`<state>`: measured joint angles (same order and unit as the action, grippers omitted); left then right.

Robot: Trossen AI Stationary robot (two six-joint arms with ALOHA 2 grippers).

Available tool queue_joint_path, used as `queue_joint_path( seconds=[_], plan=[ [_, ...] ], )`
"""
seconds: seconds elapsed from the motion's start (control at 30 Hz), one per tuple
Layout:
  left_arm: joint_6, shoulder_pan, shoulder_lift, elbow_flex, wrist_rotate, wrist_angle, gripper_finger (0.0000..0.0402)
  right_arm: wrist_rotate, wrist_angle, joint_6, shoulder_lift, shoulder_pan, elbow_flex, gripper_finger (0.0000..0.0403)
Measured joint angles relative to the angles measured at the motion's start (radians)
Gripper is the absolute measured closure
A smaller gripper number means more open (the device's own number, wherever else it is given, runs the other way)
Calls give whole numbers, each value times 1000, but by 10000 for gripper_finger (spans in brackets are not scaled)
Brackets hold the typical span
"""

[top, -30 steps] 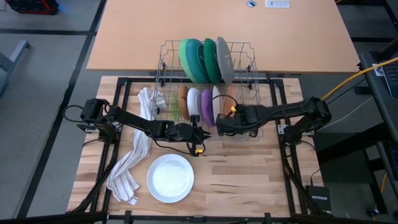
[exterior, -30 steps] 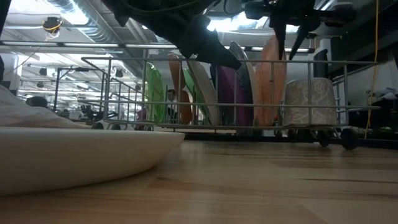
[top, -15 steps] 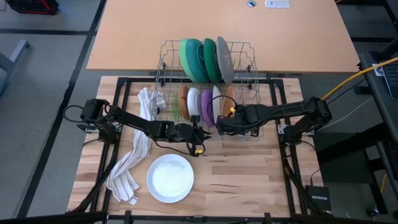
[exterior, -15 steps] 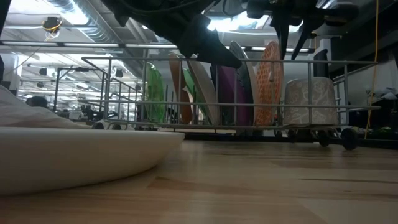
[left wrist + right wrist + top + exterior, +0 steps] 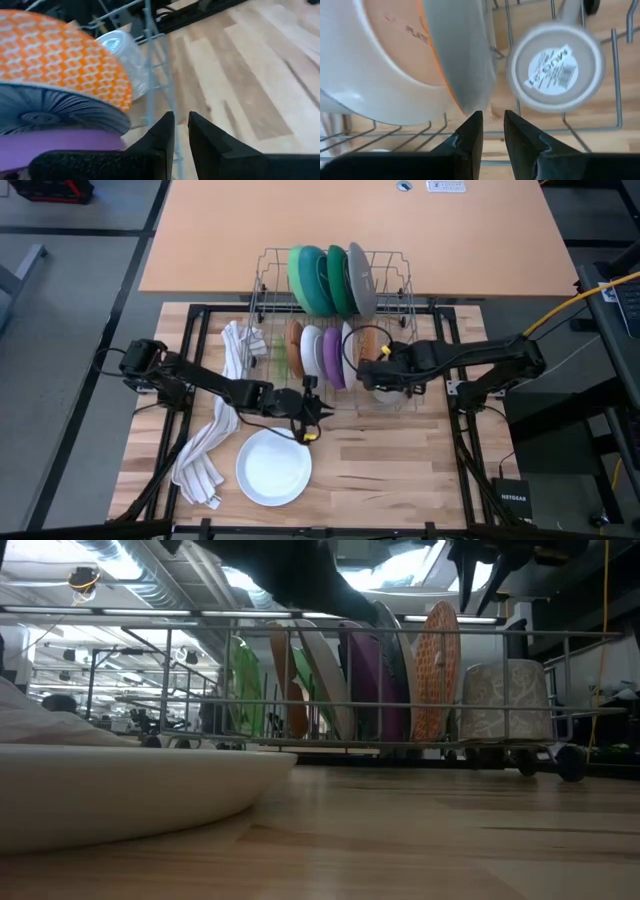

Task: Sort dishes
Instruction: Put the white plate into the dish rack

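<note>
A wire dish rack (image 5: 265, 280) holds light green (image 5: 305, 275), teal (image 5: 338, 275) and grey (image 5: 362, 280) dishes in its far row. Its near row holds orange, white, purple (image 5: 365, 680), blue-striped (image 5: 45, 107) and orange patterned (image 5: 437, 670) dishes, all on edge. A white plate (image 5: 273, 467) lies flat on the table. My left gripper (image 5: 181, 120) is at the rack's near wall, its fingers a narrow gap apart. My right gripper (image 5: 493, 120) hangs over the rack's right end, just above the orange patterned plate (image 5: 395, 50), slightly open and empty. My left gripper has an upright wire of the rack's near wall (image 5: 167, 100) running into the gap between its fingers. I cannot tell whether a finger touches it.
An upturned patterned cup (image 5: 555, 67) stands in the rack's right end, below my right gripper. A white striped towel (image 5: 215, 430) lies left of the white plate. Bare wood lies right of the plate (image 5: 390, 460).
My right gripper has let go of the orange patterned plate, which was tilted and now stands upright in the rack. The gripper has risen and drawn toward the table's right edge. My left gripper has gone a little toward the near edge.
</note>
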<state>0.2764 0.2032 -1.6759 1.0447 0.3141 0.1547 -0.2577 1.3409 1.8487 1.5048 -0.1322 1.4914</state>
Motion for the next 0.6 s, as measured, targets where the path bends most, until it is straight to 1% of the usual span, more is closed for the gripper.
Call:
queue_joint_path(
  seconds=[0.1, 0.23, 0.4, 0.6],
  plan=[
    [26, 23, 11, 0, 3, 11, 354, -39, 1, -22, -23, 0, 0, 320],
    [59, 27, 23, 2, 31, 41, 354, -81, -1, -25, -41, 0, 1, 320],
    [124, 23, 32, 2, 40, 51, 354, -86, -1, -44, -43, 0, 1, 320],
    [132, 48, 74, 3, 42, 118, 354, -97, -4, -81, -44, 0, 1, 320]
  ],
)
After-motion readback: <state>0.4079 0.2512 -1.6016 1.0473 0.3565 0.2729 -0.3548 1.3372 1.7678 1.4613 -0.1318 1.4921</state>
